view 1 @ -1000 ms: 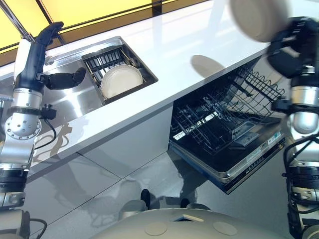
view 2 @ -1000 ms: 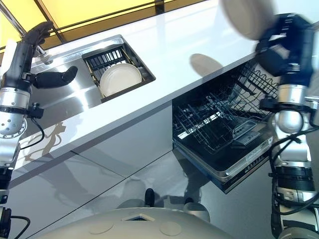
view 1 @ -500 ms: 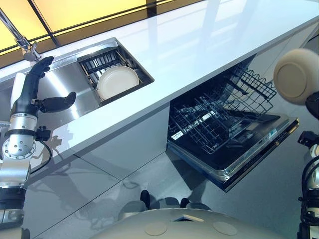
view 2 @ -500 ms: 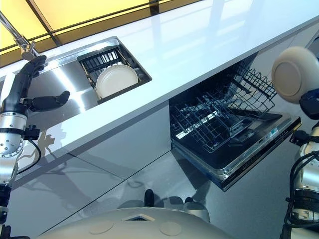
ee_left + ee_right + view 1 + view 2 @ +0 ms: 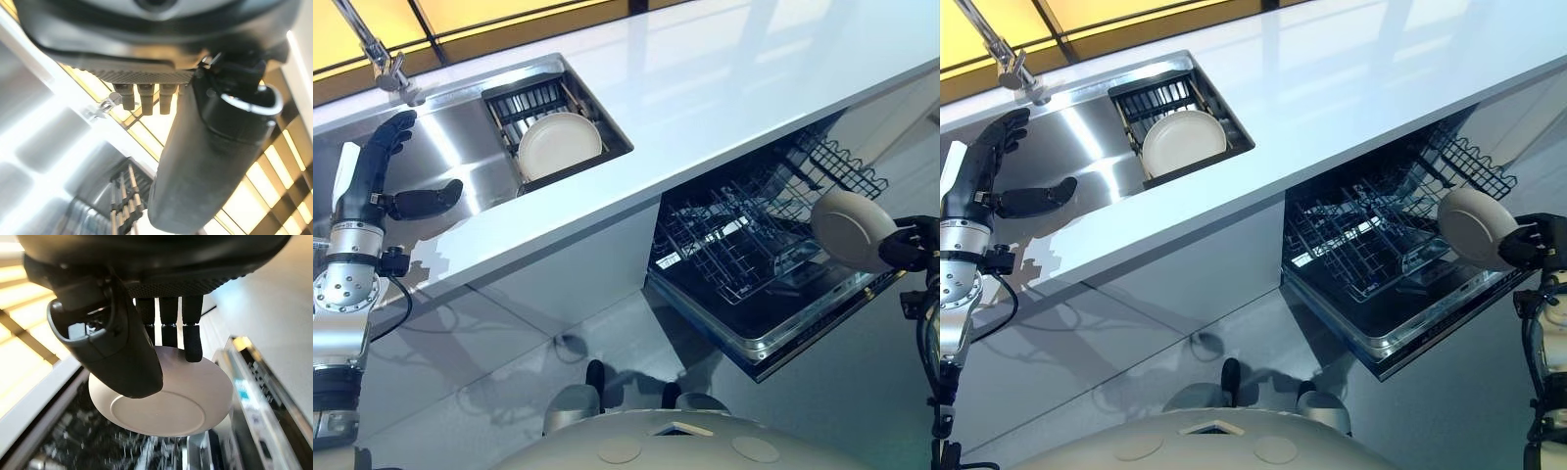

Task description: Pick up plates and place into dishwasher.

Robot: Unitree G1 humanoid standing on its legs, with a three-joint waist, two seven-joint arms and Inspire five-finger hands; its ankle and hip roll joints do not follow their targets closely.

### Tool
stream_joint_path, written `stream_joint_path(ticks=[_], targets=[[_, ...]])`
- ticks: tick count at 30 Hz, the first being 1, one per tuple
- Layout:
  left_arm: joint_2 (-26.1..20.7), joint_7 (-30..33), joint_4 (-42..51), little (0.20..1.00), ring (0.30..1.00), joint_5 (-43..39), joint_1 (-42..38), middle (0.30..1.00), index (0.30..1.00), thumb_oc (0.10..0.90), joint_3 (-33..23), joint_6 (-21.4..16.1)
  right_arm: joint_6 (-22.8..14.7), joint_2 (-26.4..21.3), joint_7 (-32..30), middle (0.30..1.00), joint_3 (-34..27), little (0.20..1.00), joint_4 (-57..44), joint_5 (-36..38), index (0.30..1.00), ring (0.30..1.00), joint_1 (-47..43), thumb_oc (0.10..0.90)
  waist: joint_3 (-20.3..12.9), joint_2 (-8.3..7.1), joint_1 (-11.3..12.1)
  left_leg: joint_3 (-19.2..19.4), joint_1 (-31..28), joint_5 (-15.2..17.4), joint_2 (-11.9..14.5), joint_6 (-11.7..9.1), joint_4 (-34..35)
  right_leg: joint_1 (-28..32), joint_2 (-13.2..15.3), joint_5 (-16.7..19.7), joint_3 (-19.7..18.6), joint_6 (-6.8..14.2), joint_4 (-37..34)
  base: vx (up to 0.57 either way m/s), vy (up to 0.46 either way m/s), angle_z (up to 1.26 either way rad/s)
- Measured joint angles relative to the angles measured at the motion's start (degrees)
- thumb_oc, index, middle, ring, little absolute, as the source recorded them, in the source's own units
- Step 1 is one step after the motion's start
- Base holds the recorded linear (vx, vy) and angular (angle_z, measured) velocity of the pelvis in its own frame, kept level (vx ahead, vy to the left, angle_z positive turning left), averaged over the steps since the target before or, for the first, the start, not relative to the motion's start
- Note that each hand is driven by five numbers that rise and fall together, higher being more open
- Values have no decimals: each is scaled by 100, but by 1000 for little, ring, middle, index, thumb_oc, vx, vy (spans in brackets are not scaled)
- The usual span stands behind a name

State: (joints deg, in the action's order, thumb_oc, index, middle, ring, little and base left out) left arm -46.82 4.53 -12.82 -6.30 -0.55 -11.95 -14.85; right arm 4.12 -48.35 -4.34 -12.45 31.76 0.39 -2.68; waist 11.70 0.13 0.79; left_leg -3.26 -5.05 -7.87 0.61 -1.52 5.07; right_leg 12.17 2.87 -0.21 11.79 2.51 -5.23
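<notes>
Right wrist view — plate (image 5: 166,396) pinched in right hand (image 5: 122,347).

We count two cream plates — one plate (image 5: 850,227) pinched at its rim by the right hand (image 5: 909,245) above the dishwasher's pulled-out lower rack (image 5: 734,245), and a second plate (image 5: 559,145) leaning in the dark rack (image 5: 524,101) at the sink's (image 5: 460,157) end. We see two hands: the right one curled on its plate, and the left hand (image 5: 374,176) held over the basin with fingers straight. There is one sink, one tap (image 5: 382,61), one white countertop (image 5: 724,78) and one dishwasher (image 5: 773,294) — its single door (image 5: 803,318) folded down, with one wire rack drawn out above it.
</notes>
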Motion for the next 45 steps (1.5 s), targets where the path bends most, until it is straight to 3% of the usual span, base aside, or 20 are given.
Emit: stream_joint_path(ticks=[6, 10, 16, 23, 27, 28, 29, 45], targets=[[-53, -66, 1, 900, 900, -96, -569, 900, 900, 800, 430, -20, 580, -3, -390, 300, 353, 200, 401, 400, 300, 300, -1306, 100, 461, 85, 294, -246, 396, -23, 42, -82, -299, -288, -74, -111, 177, -103, 282, -40, -76, 20], [-122, -163, 26, 900, 900, -237, -918, 900, 900, 800, 630, -62, 798, 3, -991, 300, 572, 200, 863, 948, 300, 300, -1991, 100, 778, 296, 566, -420, 638, -27, 51, -117, -455, -618, -51, -341, 314, -167, 822, -9, -16, 24], [-168, -163, 33, 900, 900, -279, -978, 900, 900, 800, 637, -51, 1032, 4, -1304, 300, 611, 200, 1290, 1022, 300, 300, -2330, 100, 805, 320, 692, -418, 661, -28, -1, -116, -478, -580, -21, -489, 313, -154, 920, 79, 35, 16], [-167, -184, 32, 900, 900, -279, -973, 900, 900, 800, 755, 0, 1519, 6, -1212, 300, 709, 200, 1661, 732, 300, 300, -2433, 100, 817, 311, 693, -425, 403, -24, -13, -118, -472, -261, -37, -516, 321, -138, 843, 84, 47, 4], [-167, -268, 32, 900, 900, -276, -955, 900, 900, 800, 762, 24, 1559, 7, -1079, 300, 887, 200, 1676, 388, 300, 300, -2433, 100, 817, 312, 704, -422, 349, -14, 21, -124, -477, -280, -22, -604, 319, -155, 1020, 47, 39, 2], [-165, -277, 32, 900, 900, -276, -950, 900, 900, 800, 763, 54, 1582, 7, -1019, 832, 903, 820, 1676, 310, 832, 832, -2429, 720, 817, 312, 704, -425, 335, -7, 22, -132, -477, -284, -17, -626, 318, -160, 1066, 32, 42, 2], [-165, -279, 32, 900, 900, -276, -949, 900, 900, 800, 763, 92, 1588, 7, -996, 900, 914, 900, 1675, 258, 900, 900, -2425, 800, 817, 312, 705, -425, 323, 8, 21, -153, -478, -294, -10, -644, 317, -163, 1114, 30, 49, 1], [-82, -445, 104, 900, 900, -275, -779, 900, 900, 800, 756, 106, 1389, 293, -891, 900, 866, 900, 635, 57, 900, 900, -1812, 800, 808, 317, 636, -290, 62, -14, 10, -84, -393, -195, 42, -690, 158, -168, 1222, -3, 39, -5]])
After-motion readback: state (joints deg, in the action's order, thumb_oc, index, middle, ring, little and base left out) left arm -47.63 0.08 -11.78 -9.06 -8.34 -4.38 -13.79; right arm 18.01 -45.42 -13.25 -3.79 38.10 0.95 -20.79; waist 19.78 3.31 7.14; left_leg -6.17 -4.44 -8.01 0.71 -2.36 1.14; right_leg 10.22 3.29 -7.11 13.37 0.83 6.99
